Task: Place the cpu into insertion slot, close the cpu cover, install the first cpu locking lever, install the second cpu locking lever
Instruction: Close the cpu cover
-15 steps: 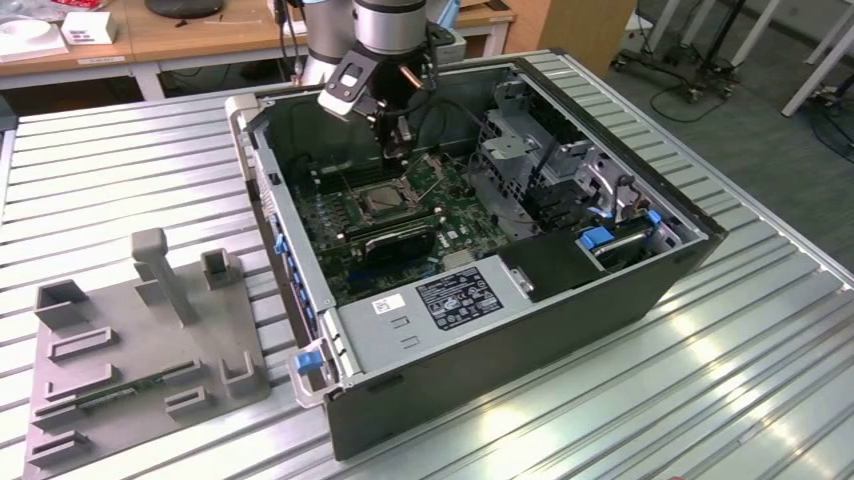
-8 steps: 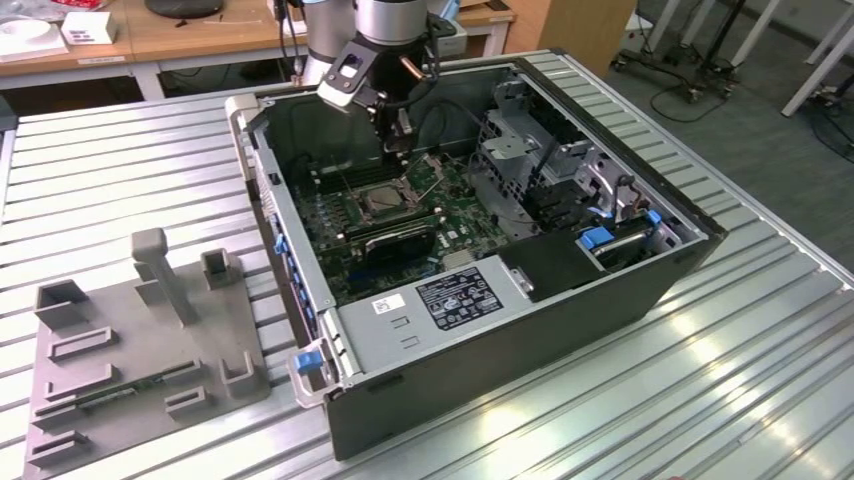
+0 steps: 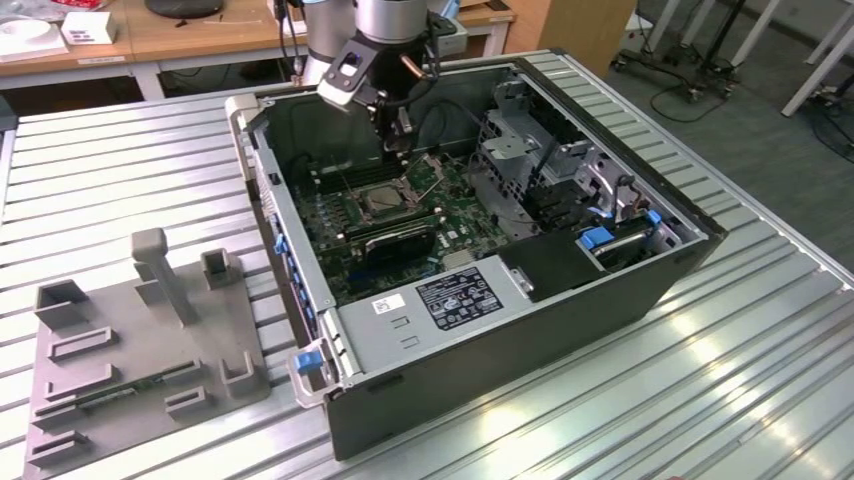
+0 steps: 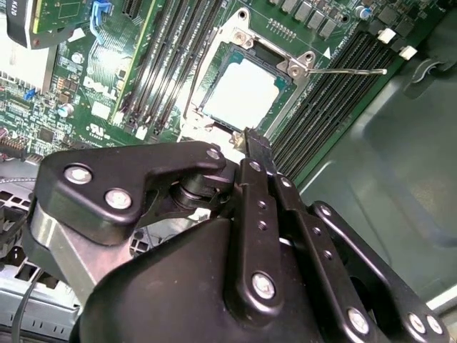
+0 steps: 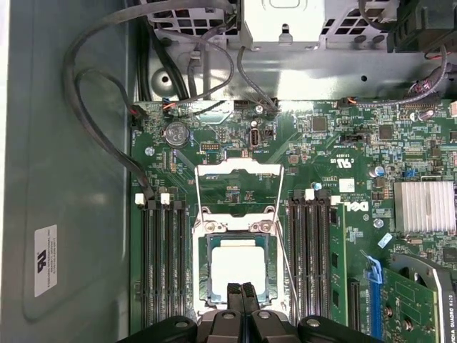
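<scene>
Tool (image 4: 253,139): black two-finger unit, fingers pressed together, nothing pinched between them. Tips hang just over one edge of the small square silver-rimmed insertion slot (image 5: 204,286). Can't tell whether they touch it. In the exterior view the tool (image 3: 391,138) sits above the slot, inside the open dark metal computer case (image 3: 534,330).

Small flat square cpu (image 5: 239,268), silvery-beige metal top, is seated flat in the insertion slot, square to its rim.

Thin silvery square cpu cover (image 5: 239,166), cut-out centre, is swung open and off the cpu. It lies on the far side of the slot from the tool tips. Green motherboard (image 5: 335,143) shows through the cut-out.

Thin silvery wire locking lever (image 4: 350,71) is not hooked down. It reaches out from a corner of the slot, across the memory slots. In the first wrist view a wire lever (image 5: 285,250) runs along one flank of the slot.

Long narrow black memory slots (image 5: 161,264) flank the insertion slot on two opposite sides. A finned silvery heatsink (image 5: 425,207) sits beyond one bank, well apart from the slot.

Grey moulded fixture block (image 3: 147,330) sits on the slatted metal worktop (image 3: 641,400), outside the case. It is well apart from the slot, toward the exterior view's left.
</scene>
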Tool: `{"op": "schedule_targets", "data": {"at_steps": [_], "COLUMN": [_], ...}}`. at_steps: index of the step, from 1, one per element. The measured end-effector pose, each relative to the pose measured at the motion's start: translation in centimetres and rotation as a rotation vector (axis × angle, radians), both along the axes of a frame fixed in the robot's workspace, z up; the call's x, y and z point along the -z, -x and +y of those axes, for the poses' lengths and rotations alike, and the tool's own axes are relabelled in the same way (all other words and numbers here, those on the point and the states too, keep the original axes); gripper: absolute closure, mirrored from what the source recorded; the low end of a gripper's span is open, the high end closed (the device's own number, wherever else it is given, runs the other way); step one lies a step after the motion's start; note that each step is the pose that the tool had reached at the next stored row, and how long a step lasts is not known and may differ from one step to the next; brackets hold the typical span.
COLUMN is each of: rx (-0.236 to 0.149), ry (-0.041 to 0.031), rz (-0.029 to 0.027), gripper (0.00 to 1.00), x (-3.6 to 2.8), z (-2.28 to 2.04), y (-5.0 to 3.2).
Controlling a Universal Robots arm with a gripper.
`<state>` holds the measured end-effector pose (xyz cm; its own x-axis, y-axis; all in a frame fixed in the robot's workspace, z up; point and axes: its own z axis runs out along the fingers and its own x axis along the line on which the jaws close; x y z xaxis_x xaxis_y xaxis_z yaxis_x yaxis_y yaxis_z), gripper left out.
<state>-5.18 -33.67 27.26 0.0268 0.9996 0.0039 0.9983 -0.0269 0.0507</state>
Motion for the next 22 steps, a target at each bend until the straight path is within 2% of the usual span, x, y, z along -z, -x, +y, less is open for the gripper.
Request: {"op": "schedule_targets", "data": {"at_steps": [14,22], "rx": [0.000,0.000], "ry": [0.0000,-0.0001], "rz": [0.0000,0.0000], "gripper": [0.89,0.89], "x": [-1.12,-1.20], "z": [0.00,0.00], "y": [0.00,-0.02]}}
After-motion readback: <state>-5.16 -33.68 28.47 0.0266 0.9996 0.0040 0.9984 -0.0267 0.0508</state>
